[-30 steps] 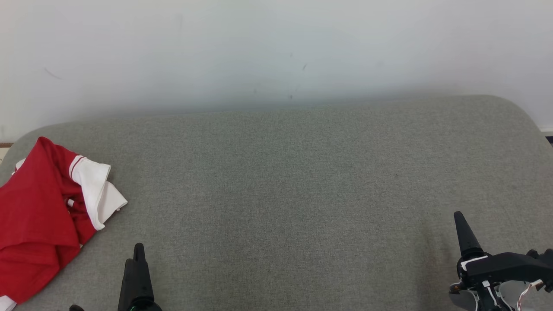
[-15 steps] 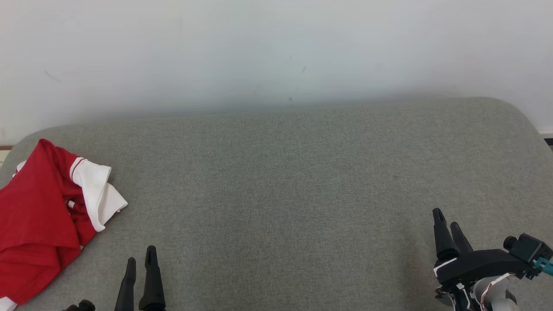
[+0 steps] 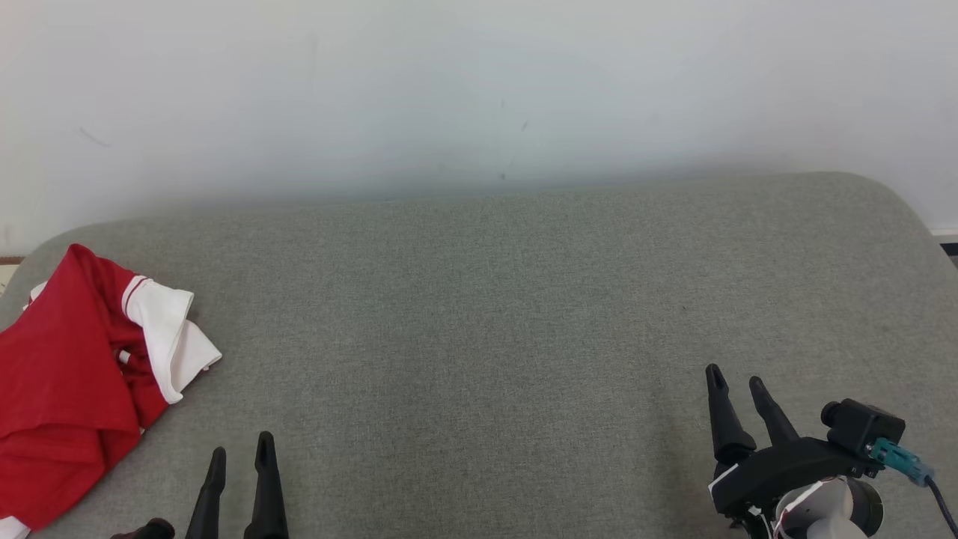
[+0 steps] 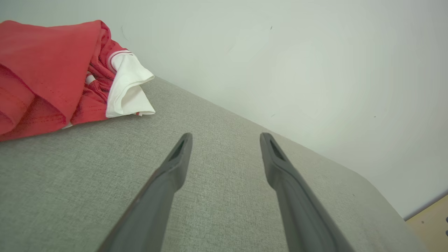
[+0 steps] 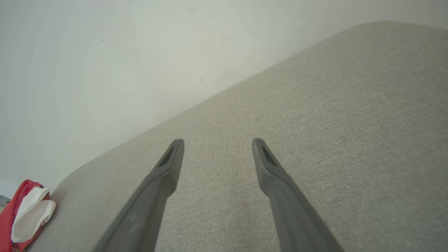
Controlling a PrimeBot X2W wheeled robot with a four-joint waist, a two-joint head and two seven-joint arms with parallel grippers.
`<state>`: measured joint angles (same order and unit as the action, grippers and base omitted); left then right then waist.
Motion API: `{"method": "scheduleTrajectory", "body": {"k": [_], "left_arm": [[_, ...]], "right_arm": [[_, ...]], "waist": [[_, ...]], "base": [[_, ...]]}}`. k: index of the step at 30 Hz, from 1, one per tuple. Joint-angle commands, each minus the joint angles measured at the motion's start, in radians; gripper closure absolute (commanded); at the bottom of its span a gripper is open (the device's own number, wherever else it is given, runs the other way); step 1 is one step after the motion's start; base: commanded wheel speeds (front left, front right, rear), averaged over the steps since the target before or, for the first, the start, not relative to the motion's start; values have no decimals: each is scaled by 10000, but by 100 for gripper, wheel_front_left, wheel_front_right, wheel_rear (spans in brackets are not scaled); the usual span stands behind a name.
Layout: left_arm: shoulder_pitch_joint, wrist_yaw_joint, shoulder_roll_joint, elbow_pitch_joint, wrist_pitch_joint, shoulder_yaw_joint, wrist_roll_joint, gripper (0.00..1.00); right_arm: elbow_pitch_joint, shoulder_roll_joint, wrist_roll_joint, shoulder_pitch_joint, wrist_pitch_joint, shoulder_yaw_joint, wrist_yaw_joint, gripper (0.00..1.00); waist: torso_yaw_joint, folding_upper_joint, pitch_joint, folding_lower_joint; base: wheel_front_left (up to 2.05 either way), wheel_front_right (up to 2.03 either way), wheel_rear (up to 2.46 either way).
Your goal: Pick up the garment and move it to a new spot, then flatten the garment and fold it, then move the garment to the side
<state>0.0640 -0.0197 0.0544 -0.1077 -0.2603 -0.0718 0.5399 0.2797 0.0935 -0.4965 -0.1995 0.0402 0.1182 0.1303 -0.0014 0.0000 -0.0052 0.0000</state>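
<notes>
Grey fabric covers the surface [image 3: 479,314] in front of a pale wall [image 3: 479,90]. A crumpled red and white garment [image 3: 67,374] lies at its left edge. The left tool [image 3: 241,443] is near it, fingers spread and empty; the right tool [image 3: 735,374], likewise spread and empty, is well apart at the right.

This is looking like a plain test room or lab: a table [image 3: 479,299] padded in grey cloth, with rounded corners, is standing right against a white wall [image 3: 479,90] carrying small scuff marks, and pale wood floor [image 4: 432,227] is showing past its corner.
</notes>
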Motion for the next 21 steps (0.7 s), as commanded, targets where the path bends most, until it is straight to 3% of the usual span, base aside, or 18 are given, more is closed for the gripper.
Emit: {"method": "scheduleTrajectory", "body": {"k": [1, 21], "left_arm": [[-78, -120, 136, 105, -15, 91, -525, 0], [-394, -707, 340, 362, -19, 138, -2547, 0]], "right_arm": [[-39, 115, 414, -41, 175, 179, 5, 0], [-142, 122, 2358, 137, 1006, 1052, 6, 0]], "waist": [[-8, 0, -11, 0], [-35, 0, -94, 0]], "base": [[0, 0, 0], [0, 0, 0]]}}
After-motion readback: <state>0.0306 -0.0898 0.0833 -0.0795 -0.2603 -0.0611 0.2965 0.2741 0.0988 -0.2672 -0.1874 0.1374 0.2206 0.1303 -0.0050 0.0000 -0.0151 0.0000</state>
